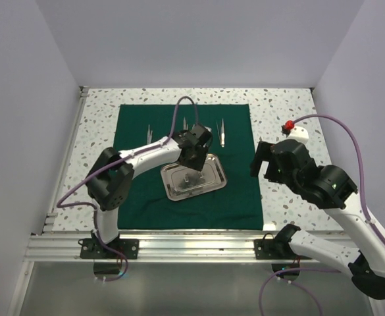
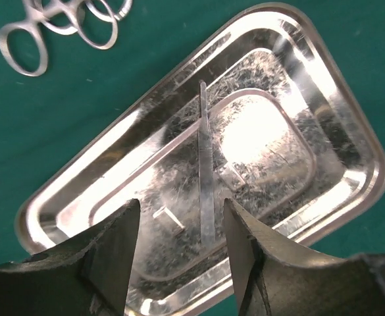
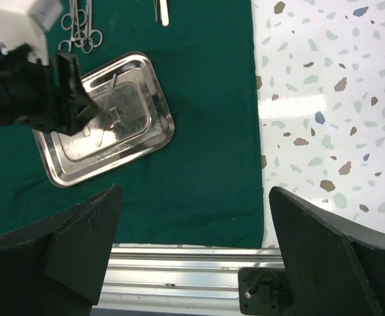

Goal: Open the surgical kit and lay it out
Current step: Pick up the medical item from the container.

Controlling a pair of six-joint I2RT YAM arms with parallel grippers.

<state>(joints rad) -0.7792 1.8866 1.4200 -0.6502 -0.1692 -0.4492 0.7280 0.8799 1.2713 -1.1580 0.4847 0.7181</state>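
Tray (image 2: 324,112) sits centre frame on cloth (image 1: 238,197). Left gripper (image 2: 181,220) hangs over it, jaws apart astride one slim instrument (image 2: 206,171), evidently positioned for pickup. Other instruments (image 1: 222,131) lie spread above. Right gripper (image 3: 195,197), jaws wide apart, waits at the cloth's right edge.

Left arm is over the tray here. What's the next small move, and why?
Probably lower the left gripper and close on the slim instrument, so it can go to the green cloth. The jaws stand open astride its near end, it lies in the steel tray, and ringed instruments already lie out on the cloth.
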